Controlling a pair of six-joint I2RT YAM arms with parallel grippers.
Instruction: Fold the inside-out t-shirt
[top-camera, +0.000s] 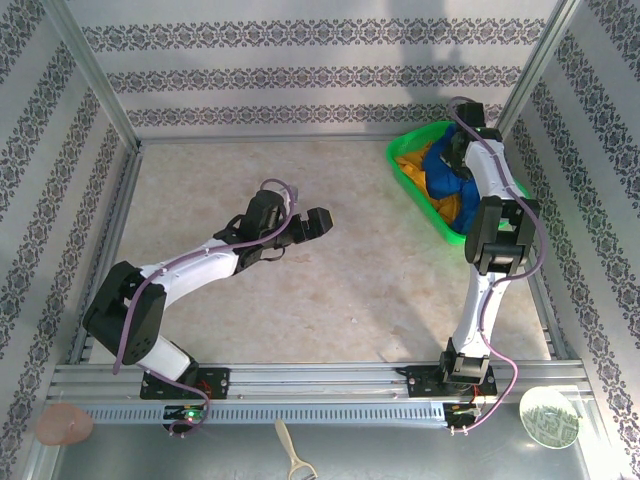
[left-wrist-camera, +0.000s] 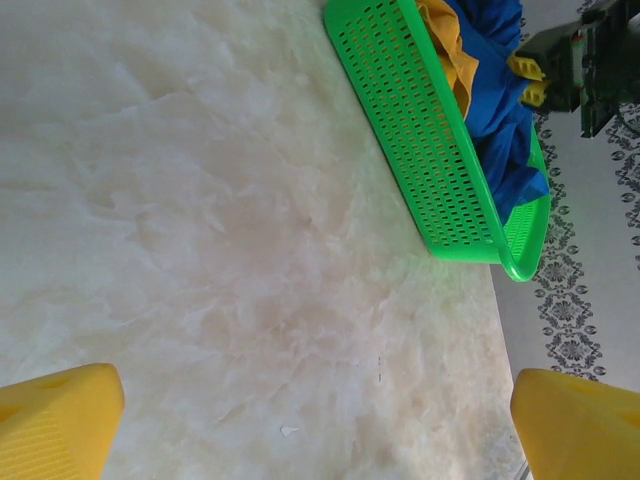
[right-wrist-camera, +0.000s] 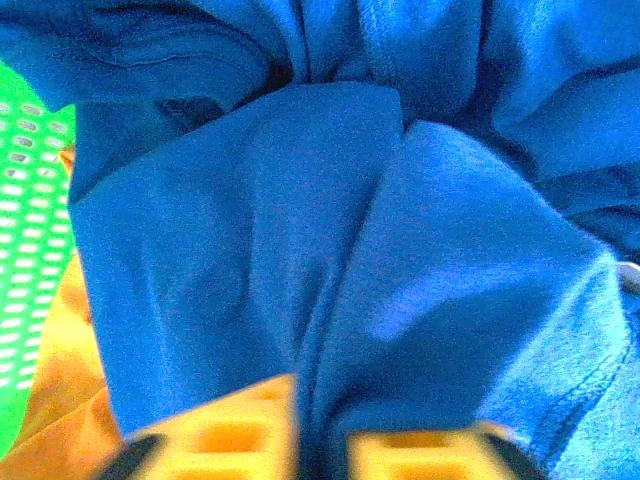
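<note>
**Near edge, behind both arm bases**
- Pink rounded object (top-camera: 64, 424), far behind the left hand (top-camera: 318, 222), at the left corner. What it is cannot be told.
- Cream handled tool (top-camera: 291, 456), between the two bases.
- Pale green round dish (top-camera: 548, 417), at the right corner.

**Left hand** (left-wrist-camera: 315, 430)
- Two yellow ribbed fingers (left-wrist-camera: 55, 420), spread fully apart with nothing between them.
- It is held above the bare surface, near the middle.

**Pale marbled stone-look desk** (top-camera: 330, 300)
- It lies under and ahead of the left hand.
- The left wrist view shows cream veining and a few small specks (left-wrist-camera: 200, 200).

**Bright green perforated plastic basket** (top-camera: 415, 195)
- It sits ahead and to the right of the left hand, well apart from it.
- Its slotted wall (left-wrist-camera: 420, 140) rests on the desk.
- In the right wrist view the same wall shows to the left of the right hand (right-wrist-camera: 25, 250).

**Right hand** (top-camera: 458, 150)
- It is lowered into the basket; the left wrist view shows its yellow tips against blue cloth (left-wrist-camera: 530, 80).
- The fingers are drawn together and clamped on a gathered fold of cloth, which runs down between the two yellow pads (right-wrist-camera: 320, 445).

**Royal-blue cotton inside-out t-shirt** (right-wrist-camera: 330, 250)
- It is bunched in deep folds inside the basket (top-camera: 440, 175), directly under and ahead of the right hand.
- Part of it is heaped against the basket's far wall (left-wrist-camera: 500, 120).
- No lettering is legible.

**Orange-yellow cloth garment** (right-wrist-camera: 60, 400)
- It lies low and to the left of the right hand, touching the t-shirt, between it and the basket wall.
- It also shows in the basket in the other views (top-camera: 447, 207) (left-wrist-camera: 455, 50).
</note>
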